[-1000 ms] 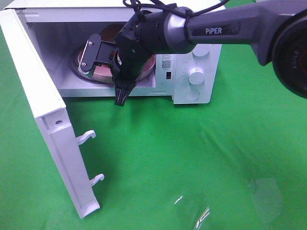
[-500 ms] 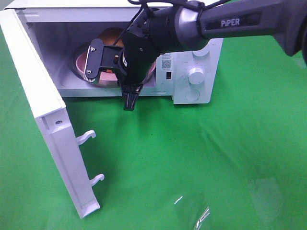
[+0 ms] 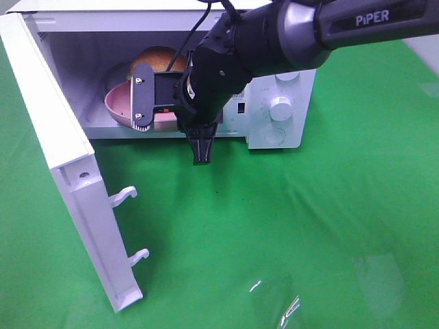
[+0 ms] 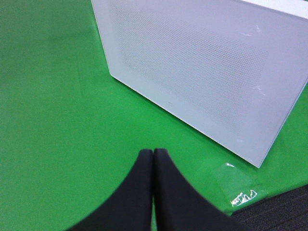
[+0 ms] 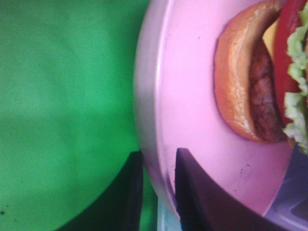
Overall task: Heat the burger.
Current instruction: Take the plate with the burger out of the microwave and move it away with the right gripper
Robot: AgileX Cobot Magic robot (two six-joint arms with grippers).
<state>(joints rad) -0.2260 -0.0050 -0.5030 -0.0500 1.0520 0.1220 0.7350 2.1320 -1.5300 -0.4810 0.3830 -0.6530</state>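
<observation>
The burger [image 3: 158, 58] sits on a pink round plate [image 3: 118, 103] inside the open microwave [image 3: 282, 77]. The plate is tilted, and the bun shows above its rim. My right gripper [image 3: 145, 103] reaches into the cavity and is shut on the plate's rim. The right wrist view shows its fingers [image 5: 192, 192] clamped on the plate's edge [image 5: 192, 96], with the burger [image 5: 255, 96] showing bun, patty, tomato and lettuce. My left gripper [image 4: 153, 161] is shut and empty over the green cloth, near the outer face of the door [image 4: 192, 62].
The microwave door [image 3: 62, 157] stands open to the left, its latches pointing right. The control knobs [image 3: 280, 108] are on the right side of the microwave. Green cloth [image 3: 288, 226] covers the table in front. A clear plastic wrinkle [image 3: 288, 305] lies near the front edge.
My right arm has shifted right and its wrist has rolled. The plate has tilted steeper, and the burger bun now shows above it.
</observation>
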